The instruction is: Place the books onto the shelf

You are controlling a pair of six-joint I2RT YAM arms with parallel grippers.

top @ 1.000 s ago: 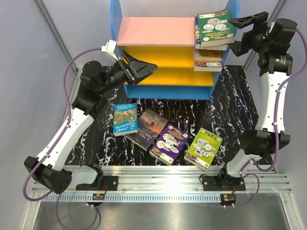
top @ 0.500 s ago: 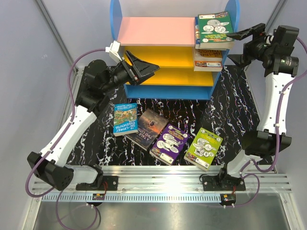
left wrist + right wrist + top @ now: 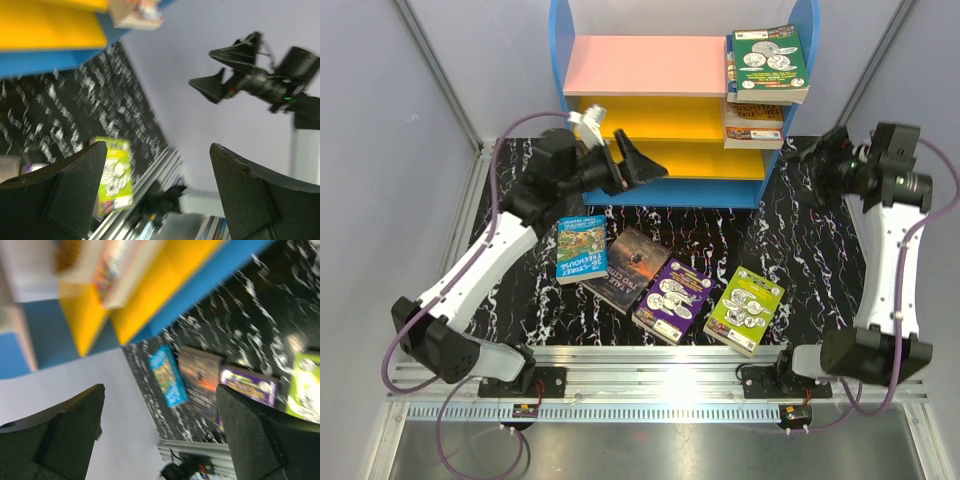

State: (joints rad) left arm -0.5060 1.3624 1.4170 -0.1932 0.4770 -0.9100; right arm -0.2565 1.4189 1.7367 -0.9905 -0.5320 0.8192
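the left tool (image 3: 157,147) hung wide open and empty just before the shelf (image 3: 645,65). the right tool (image 3: 160,387), also spread and empty, hung near its right side. the green book (image 3: 770,60) topped a small stack on the pink board, with more books (image 3: 753,122) on a yellow board. the blue book (image 3: 581,248), brown book (image 3: 628,268), purple book (image 3: 672,298) and lime book (image 3: 745,308) lay on the tabletop (image 3: 800,250).

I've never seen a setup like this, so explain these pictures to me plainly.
Two robot arms stand side by side. The wide picture looks down from above and behind them; the other two come from wrist cameras, so the black wedges are each arm's own fingers. The left hand and right hand are open and hold nothing. Four books lie on the black mat: blue book, dark brown book, purple book, lime book. More books, a green book topmost, sit on the shelf's right end.
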